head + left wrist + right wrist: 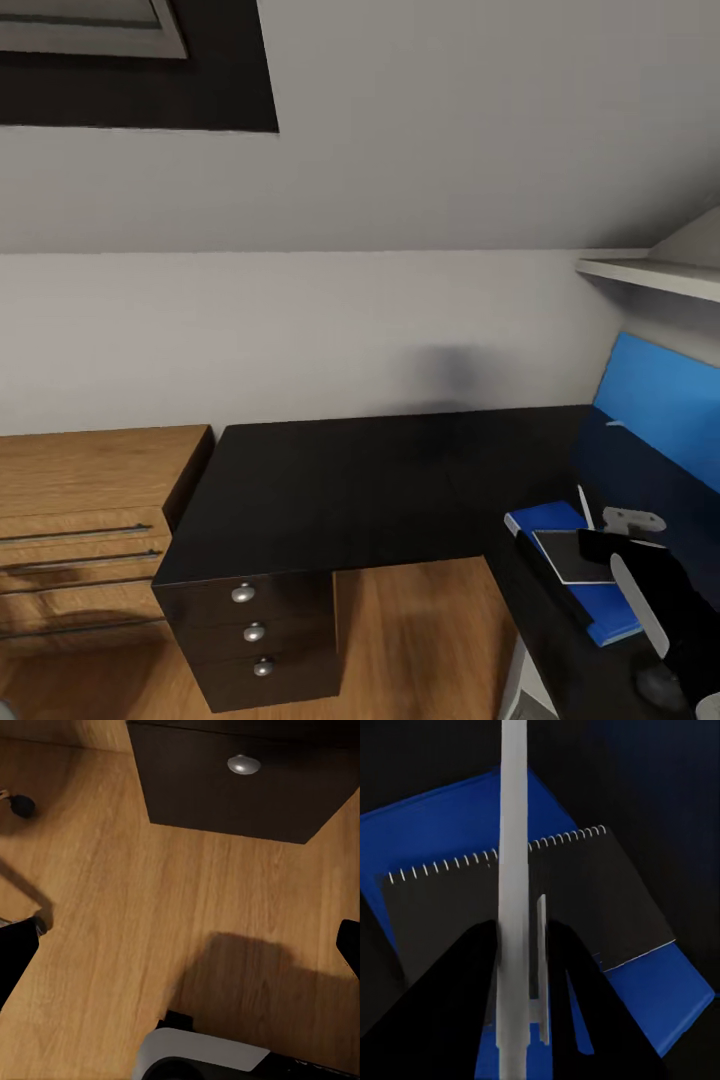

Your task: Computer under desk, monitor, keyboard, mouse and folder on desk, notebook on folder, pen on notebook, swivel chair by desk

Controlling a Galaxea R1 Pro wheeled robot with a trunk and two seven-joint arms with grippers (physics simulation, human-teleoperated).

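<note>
While a light wooden dresser (pixel 90 520) fills the head view's left edge, the black L-shaped worktop (pixel 380 480) runs rightward from it along the white wall, its drawer unit (pixel 255 635) with three round silver knobs standing under its near left corner. Wooden floor (pixel 420 640) shows beneath the top. Farther right, on the worktop's side wing below a blue wall panel (pixel 660 400), lies the blue folder (pixel 615 605), flat, its long axis running away from the robot. The grey notebook (pixel 575 555) lies on top of it, spiral edge toward the far end in the right wrist view. The right gripper (pixel 519 1020) is clamped on the white pen (pixel 514 870), which hangs over the notebook; in the head view its thin tip (pixel 585 505) points upward and away. Whether the left gripper's fingers (pixel 15 952) stand apart or together I cannot tell; they hang above the floor near the drawer unit.
</note>
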